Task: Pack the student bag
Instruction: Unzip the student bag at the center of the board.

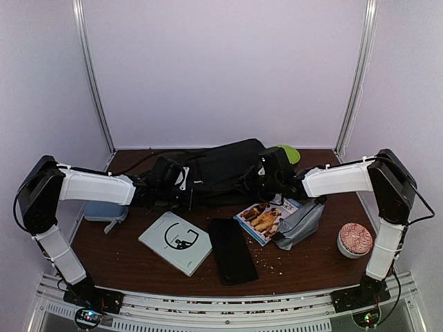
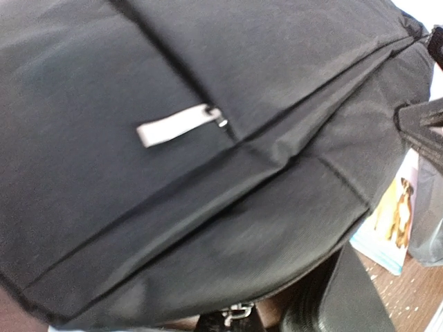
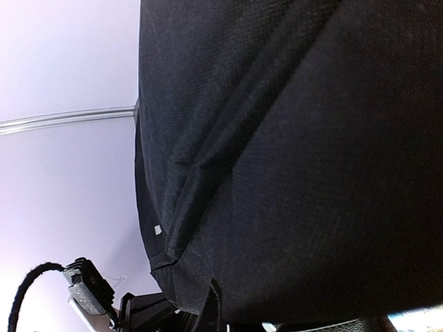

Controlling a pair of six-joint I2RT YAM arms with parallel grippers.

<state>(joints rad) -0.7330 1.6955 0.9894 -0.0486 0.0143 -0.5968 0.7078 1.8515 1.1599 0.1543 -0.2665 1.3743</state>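
Left gripper (image 1: 163, 182): jaws pressed together against the left end of the large black rectangular soft-fabric student bag (image 1: 223, 166). Whether fabric is pinched cannot be told, as the fingers are hidden.

Right gripper (image 1: 273, 177): jaws likewise pressed together at the bag's right end. Its wrist view is filled by black fabric.

The bag is set across the far middle of the brown wooden table (image 1: 311, 266); no open compartment is seen.

Listed as unpacked, in front of the bag:
- white square booklet with black ring mark (image 1: 175, 242)
- slim flat black rectangular case (image 1: 232, 250)
- glossy dog-picture book (image 1: 265, 220)
- grey pointed pouch (image 1: 302, 223)

Packing is judged barely begun, with opening and loading outstanding.
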